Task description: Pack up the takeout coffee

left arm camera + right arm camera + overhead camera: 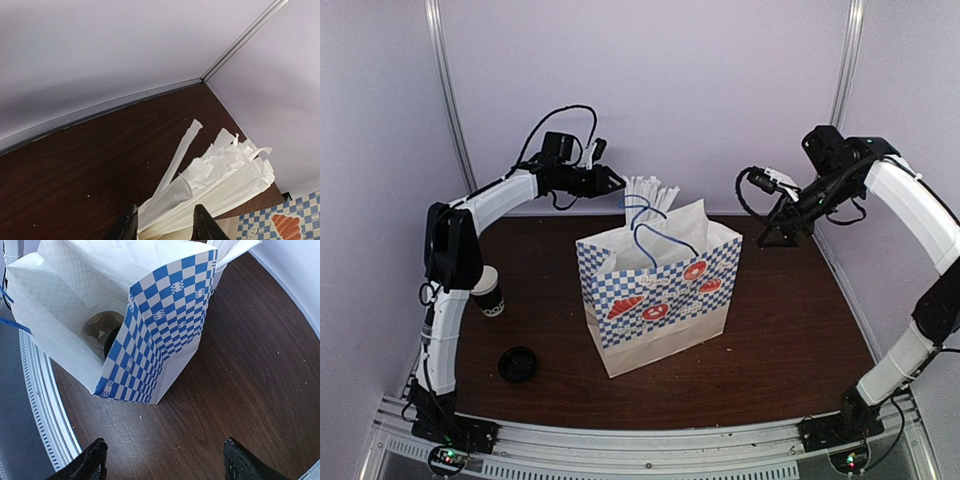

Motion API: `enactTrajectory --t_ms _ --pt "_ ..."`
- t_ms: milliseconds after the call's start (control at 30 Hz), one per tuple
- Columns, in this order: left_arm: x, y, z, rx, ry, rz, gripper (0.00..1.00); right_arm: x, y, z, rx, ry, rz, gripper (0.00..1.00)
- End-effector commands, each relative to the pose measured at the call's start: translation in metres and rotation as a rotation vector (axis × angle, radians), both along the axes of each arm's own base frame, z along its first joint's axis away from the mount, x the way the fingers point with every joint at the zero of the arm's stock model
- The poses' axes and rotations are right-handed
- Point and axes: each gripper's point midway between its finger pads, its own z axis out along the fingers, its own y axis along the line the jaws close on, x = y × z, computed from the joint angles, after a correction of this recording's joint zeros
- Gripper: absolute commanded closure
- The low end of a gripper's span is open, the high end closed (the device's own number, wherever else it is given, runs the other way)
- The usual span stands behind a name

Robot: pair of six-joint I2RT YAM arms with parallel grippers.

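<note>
The blue-and-white checked paper bag (660,290) stands open at the table's middle. In the right wrist view a dark round-topped cup sits at the bottom of the bag (165,305); its lettering is hidden. A bundle of white paper-wrapped straws (647,193) stands behind the bag. My left gripper (165,210) straddles the straws (220,172), half open, a finger close on each side. Right of the bag, my right gripper (165,445) hovers wide open over bare wood, holding nothing.
A lidless black cup with a white rim (487,293) stands by the left arm. A loose black lid (518,363) lies near the front left. The bag's blue string handles (655,225) stick up. Walls close in the back and both sides.
</note>
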Motion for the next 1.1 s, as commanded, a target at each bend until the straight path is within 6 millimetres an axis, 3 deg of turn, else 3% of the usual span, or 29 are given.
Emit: enactTrajectory --t_ms 0,367,767,933,1067 --pt "0.014 -0.008 0.017 -0.073 -0.065 -0.008 0.62 0.005 -0.005 -0.004 -0.018 0.013 -0.021 0.21" --pt "0.019 -0.012 0.006 -0.083 -0.051 -0.011 0.73 0.012 -0.002 -0.013 -0.015 0.044 -0.017 0.21" --pt "0.021 -0.015 0.008 -0.116 -0.049 -0.017 0.89 0.011 -0.001 -0.012 -0.011 0.045 -0.014 0.21" --pt "0.021 -0.015 0.013 -0.125 -0.051 -0.019 0.97 0.009 -0.002 -0.012 -0.011 0.042 -0.016 0.22" --pt "0.014 -0.013 0.030 -0.123 -0.071 -0.023 1.00 0.007 -0.002 -0.009 -0.006 0.037 -0.016 0.22"
